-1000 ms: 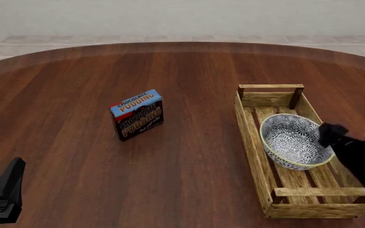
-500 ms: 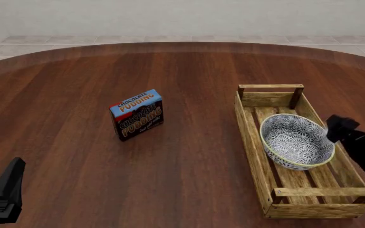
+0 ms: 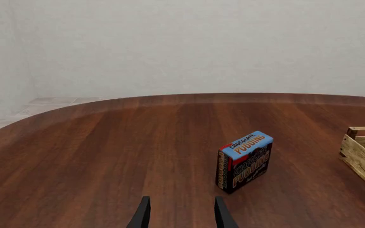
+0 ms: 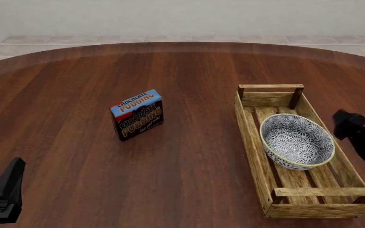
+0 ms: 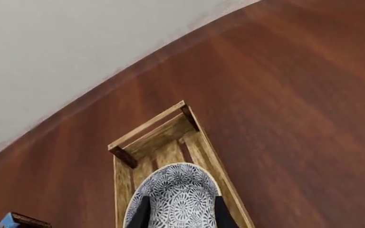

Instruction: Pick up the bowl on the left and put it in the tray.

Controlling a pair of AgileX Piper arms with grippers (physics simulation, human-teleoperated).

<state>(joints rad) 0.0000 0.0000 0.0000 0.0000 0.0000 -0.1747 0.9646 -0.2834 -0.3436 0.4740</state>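
Observation:
The bowl [image 4: 296, 141], white with a dense blue-grey floral pattern, sits upright inside the tray [image 4: 251, 137], a long light-wood slatted crate at the right of the table. In the front view my right gripper [image 4: 347, 125] is just past the bowl's right rim, apart from it. In the right wrist view my right gripper [image 5: 181, 214] is open, and the bowl [image 5: 173, 194] and the tray's far end rail [image 5: 148, 129] show between and beyond its fingers. My left gripper [image 4: 5, 190] rests at the near left corner; the left wrist view shows the left gripper [image 3: 181, 217] open and empty.
A chocolate pudding box [image 4: 137, 114] stands on the table left of centre, also in the left wrist view as the pudding box [image 3: 245, 160]. The tray's corner [image 3: 364, 152] shows at that view's edge. The dark wood table has a rounded far edge [image 4: 182, 45].
My right gripper has drawn back from the bowl's right rim, moving right and away. The bowl stays in the tray. The left arm has not moved.

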